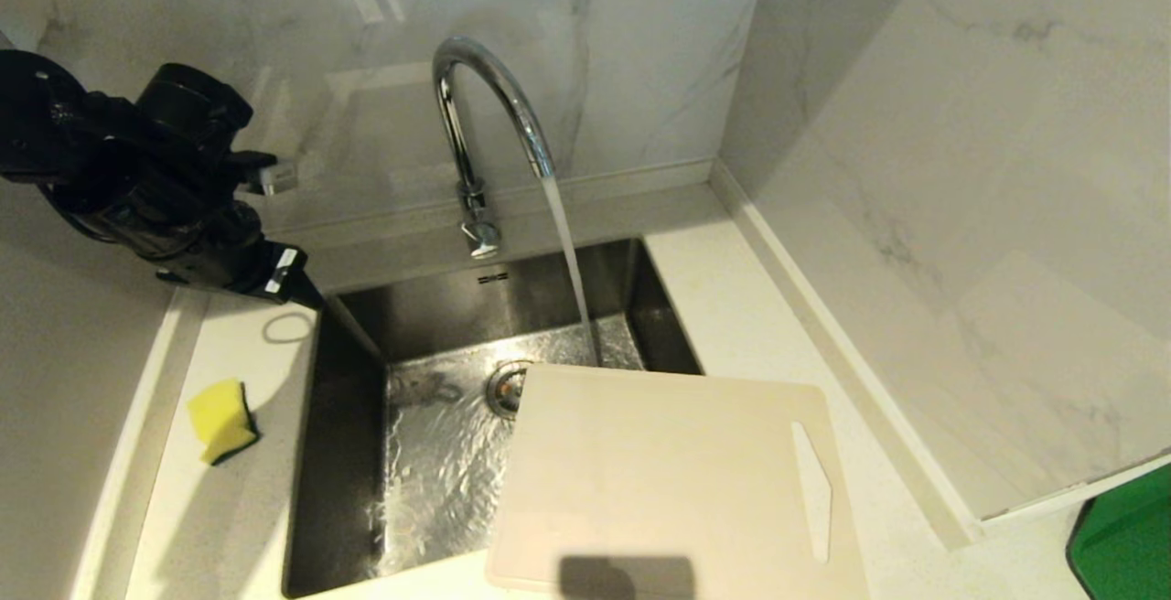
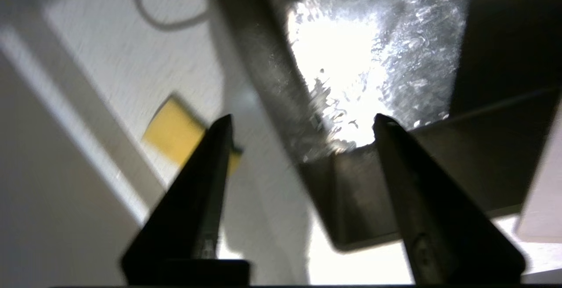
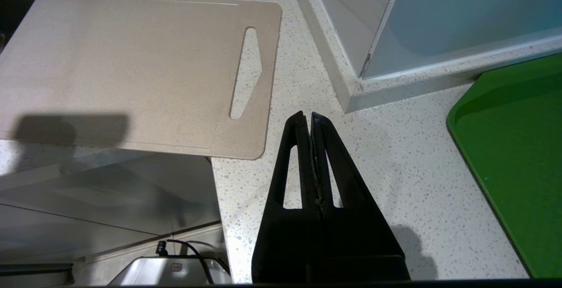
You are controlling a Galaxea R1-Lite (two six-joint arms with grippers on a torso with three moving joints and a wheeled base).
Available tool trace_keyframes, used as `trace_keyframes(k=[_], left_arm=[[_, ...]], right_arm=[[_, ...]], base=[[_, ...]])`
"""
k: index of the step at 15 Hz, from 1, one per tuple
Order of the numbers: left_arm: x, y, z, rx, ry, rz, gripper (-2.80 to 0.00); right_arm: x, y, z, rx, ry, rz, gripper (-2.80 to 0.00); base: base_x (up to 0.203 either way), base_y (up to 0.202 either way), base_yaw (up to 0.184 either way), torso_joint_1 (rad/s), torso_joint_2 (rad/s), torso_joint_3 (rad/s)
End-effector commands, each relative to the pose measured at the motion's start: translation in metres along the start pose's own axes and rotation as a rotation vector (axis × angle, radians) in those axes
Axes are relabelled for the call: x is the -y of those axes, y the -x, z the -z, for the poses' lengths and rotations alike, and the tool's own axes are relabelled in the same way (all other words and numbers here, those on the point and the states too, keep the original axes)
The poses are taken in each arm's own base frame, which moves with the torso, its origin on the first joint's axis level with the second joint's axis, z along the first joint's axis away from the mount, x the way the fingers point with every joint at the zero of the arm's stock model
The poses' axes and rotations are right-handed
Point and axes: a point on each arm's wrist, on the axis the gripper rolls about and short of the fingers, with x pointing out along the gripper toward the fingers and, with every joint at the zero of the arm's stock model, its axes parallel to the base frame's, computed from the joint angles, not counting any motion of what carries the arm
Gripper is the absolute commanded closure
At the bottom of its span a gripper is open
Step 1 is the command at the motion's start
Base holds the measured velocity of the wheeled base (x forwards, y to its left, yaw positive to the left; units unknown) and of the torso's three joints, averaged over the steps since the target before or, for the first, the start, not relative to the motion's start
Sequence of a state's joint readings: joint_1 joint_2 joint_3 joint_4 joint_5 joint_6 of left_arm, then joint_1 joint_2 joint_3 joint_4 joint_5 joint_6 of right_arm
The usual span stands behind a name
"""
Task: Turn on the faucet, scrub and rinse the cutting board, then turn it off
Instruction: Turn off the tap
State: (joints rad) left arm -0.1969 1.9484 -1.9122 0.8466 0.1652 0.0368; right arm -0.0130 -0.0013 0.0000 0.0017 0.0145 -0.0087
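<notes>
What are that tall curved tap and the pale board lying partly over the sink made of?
The faucet looks like polished chrome metal: mirror-bright, reflecting the wall. The cutting board seems matte cream plastic: smooth, uniform, with rounded corners and a moulded slot handle, though the exact material is unclear.

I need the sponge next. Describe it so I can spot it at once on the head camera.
Start at the steel sink with water running from the faucet. On the pale counter on the robot's left of the basin lies the sponge, below the left gripper, whose fingers stand open. It is the only small bright yellow block there, with a dark green edge, unlike the big cream cutting board.
</notes>
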Motion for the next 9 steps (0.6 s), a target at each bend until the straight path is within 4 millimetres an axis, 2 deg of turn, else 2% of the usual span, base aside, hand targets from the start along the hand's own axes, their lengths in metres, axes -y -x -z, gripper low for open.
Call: trace_keyframes(k=[1, 5, 9], left_arm=[[0.027, -0.006, -0.010, 0.022, -0.058, 0.037, 0.00], [0.058, -0.026, -0.006, -0.024, -0.121, 0.082, 0.00], [0.064, -0.034, -0.017, 0.068, -0.068, 0.090, 0.00]], right_arm=[[0.000, 0.000, 0.000, -0.001, 0.000, 0.000, 0.00], [0.000, 0.000, 0.000, -0.001, 0.000, -0.001, 0.00], [0.000, 0.000, 0.000, -0.001, 0.000, 0.001, 0.00]], base=[[0.000, 0.000, 0.000, 0.000, 0.00, 0.000], [0.000, 0.000, 0.000, 0.000, 0.00, 0.000], [0.000, 0.000, 0.000, 0.000, 0.00, 0.000]])
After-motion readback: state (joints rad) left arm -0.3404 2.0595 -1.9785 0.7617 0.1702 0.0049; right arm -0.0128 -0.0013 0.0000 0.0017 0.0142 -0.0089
